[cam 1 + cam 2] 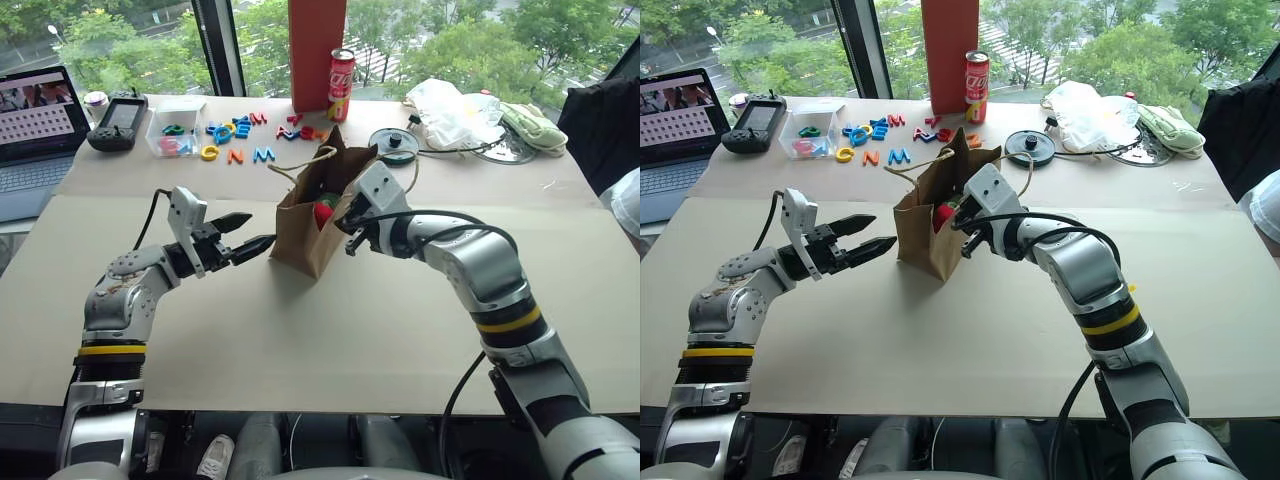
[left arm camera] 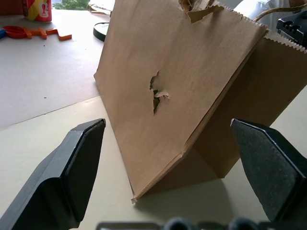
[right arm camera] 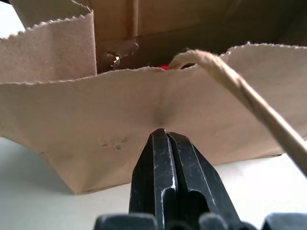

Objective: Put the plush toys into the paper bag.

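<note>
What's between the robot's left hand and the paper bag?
Nothing: just bare table between the open left hand and the bag, in its wrist view.

Only real branding is the Coca-Cola script on the red can (image 1: 341,84) near the table's far edge. Next to it, plastic letters (image 1: 236,138) lie scattered; I can make out a C, N and M.

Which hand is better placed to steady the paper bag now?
Left. The left hand is open beside the paper bag; the right hand is shut against its rim.
</note>
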